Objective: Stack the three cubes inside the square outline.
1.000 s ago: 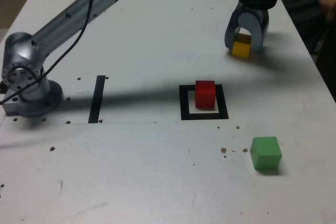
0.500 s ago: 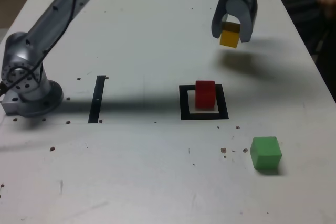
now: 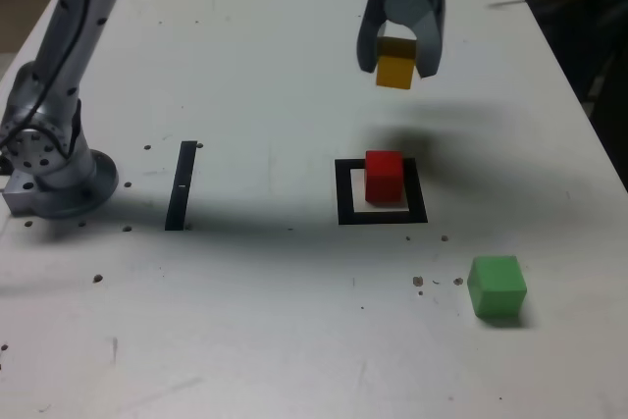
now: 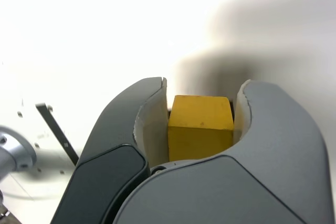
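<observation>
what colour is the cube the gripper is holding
Yellow cube, clamped in the gripper; clearest in the wrist view.

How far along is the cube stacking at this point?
Done: the red cube sits inside the square outline. In hand: the gripper is shut on the yellow cube, carried in the air above and behind the outline, not yet set on the red one. Left: place the yellow cube on the red, then fetch the green cube, which sits on the table toward the exterior view's lower right, and add it on top.

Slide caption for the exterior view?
Tool carries yellow cube above table; red cube sits in square outline, green cube waits aside.
</observation>
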You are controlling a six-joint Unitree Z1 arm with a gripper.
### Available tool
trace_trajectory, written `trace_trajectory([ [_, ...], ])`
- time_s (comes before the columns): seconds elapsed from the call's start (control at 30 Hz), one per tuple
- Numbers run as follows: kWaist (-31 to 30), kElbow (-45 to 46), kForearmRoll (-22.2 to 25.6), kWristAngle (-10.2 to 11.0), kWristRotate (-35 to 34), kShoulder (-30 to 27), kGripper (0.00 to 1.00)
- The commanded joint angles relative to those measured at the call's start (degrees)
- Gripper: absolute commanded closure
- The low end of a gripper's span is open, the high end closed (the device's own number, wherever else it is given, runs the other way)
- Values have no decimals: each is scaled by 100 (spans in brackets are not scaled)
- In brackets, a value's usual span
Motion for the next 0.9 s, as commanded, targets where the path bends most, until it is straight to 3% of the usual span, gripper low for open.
trace_trajectory([
  [0.0,-35,119,-85,-74,-87,-127,67],
  [0.27,-217,888,-648,-422,-447,-520,67],
  [0.87,-619,1867,-1315,-605,-741,-877,67],
])
